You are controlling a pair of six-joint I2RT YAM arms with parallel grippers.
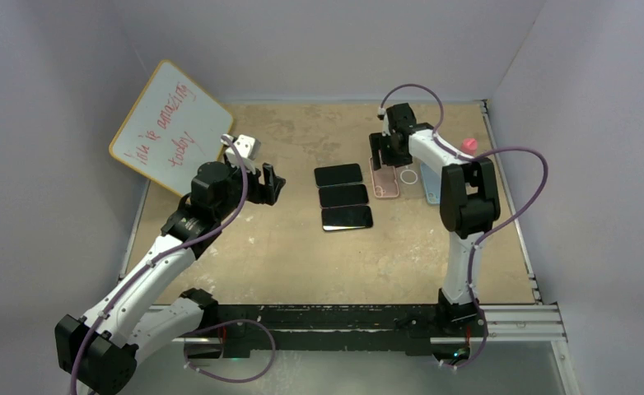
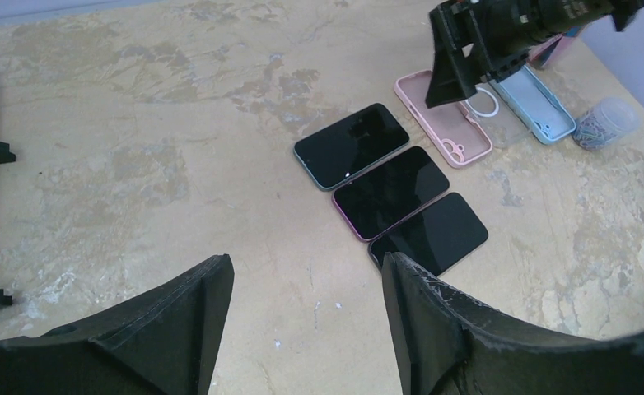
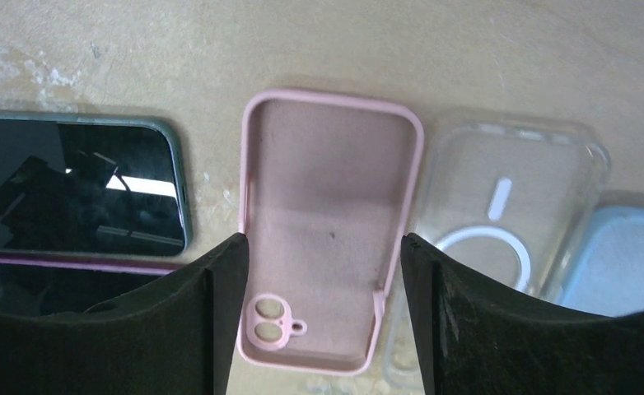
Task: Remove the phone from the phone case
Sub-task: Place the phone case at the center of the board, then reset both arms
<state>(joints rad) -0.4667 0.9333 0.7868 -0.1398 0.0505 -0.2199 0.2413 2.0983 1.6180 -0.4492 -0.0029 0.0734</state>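
Observation:
Three black-screened phones (image 1: pixel 343 196) lie side by side mid-table, also in the left wrist view (image 2: pixel 390 192). To their right lie three empty cases: pink (image 3: pixel 329 222) (image 1: pixel 385 185), clear (image 3: pixel 500 222) and light blue (image 3: pixel 623 263). My right gripper (image 3: pixel 319 247) (image 1: pixel 382 152) is open and empty, hovering just above the pink case with a finger on each side of it. My left gripper (image 2: pixel 306 271) (image 1: pixel 271 188) is open and empty, raised left of the phones.
A whiteboard with red writing (image 1: pixel 170 125) leans at the back left. A pink-capped object (image 1: pixel 468 146) and a clear container (image 2: pixel 605 122) are at the far right near the table's edge.

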